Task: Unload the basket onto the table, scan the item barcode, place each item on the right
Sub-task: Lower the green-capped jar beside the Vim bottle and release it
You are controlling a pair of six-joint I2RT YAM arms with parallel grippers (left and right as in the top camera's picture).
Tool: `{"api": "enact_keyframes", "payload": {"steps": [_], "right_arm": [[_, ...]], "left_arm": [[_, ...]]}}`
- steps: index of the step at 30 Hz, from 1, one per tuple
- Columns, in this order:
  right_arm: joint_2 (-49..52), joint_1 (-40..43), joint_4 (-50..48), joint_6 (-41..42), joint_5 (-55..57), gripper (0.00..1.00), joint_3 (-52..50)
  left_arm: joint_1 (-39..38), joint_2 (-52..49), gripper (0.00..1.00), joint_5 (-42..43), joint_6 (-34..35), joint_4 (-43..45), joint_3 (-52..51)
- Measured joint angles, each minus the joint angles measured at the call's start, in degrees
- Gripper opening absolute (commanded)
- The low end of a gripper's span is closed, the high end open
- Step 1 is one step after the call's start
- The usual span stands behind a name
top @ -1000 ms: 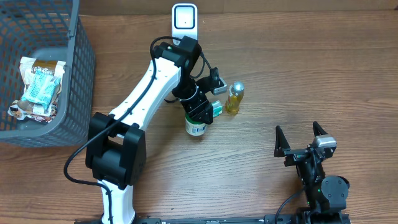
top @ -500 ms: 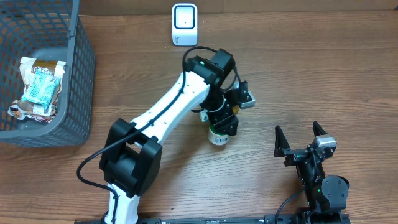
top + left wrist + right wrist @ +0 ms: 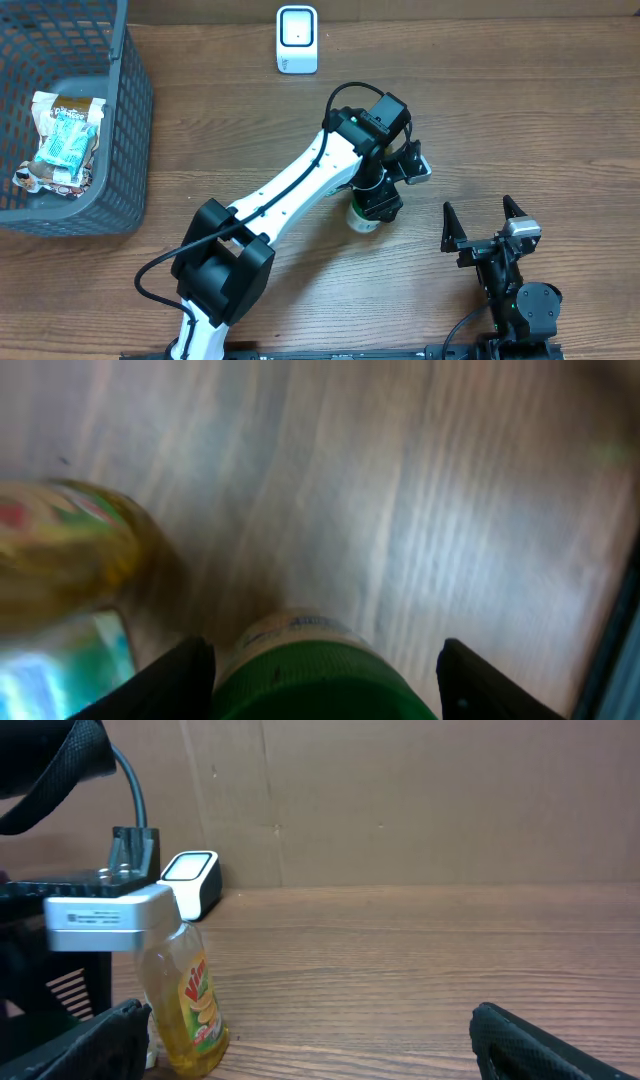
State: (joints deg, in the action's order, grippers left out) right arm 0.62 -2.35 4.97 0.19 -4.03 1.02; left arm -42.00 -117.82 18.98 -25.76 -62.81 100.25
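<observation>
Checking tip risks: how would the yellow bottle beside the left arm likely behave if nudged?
The yellow bottle stands upright, tall and narrow, so a sideways nudge would probably tip it. Its clear wall shows yellow liquid, so it is likely fairly heavy for its size.

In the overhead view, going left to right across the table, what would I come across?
basket → scanner → jar → right gripper
</observation>
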Motion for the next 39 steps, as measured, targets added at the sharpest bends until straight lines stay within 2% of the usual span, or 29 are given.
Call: {"api": "enact_keyframes", "payload": {"steps": [15, 23, 24, 26, 34, 39], "right_arm": [[0.0, 0.0, 0.0, 0.0, 0.0, 1.0, 0.0], [0.0, 0.0, 0.0, 0.0, 0.0, 1.0, 0.0], [0.0, 0.0, 0.0, 0.0, 0.0, 1.0, 0.0], [0.0, 0.0, 0.0, 0.0, 0.0, 1.0, 0.0], [0.0, 0.0, 0.0, 0.0, 0.0, 1.0, 0.0], [0.0, 0.0, 0.0, 0.0, 0.0, 1.0, 0.0]], "left_arm": [[0.0, 0.0, 0.37, -2.7, 3.4, 6.1, -0.8], [0.0, 0.0, 0.38, -3.7, 4.7, 12.0, -7.3], [0.0, 0.0, 0.4, -4.2, 4.9, 12.3, -8.1], [0.0, 0.0, 0.57, -4.9, 5.3, 12.7, -9.2], [0.0, 0.0, 0.86, -5.3, 7.2, 13.0, -9.2], [0.0, 0.5, 0.93, -4.6, 7.9, 12.6, -9.2]]}}
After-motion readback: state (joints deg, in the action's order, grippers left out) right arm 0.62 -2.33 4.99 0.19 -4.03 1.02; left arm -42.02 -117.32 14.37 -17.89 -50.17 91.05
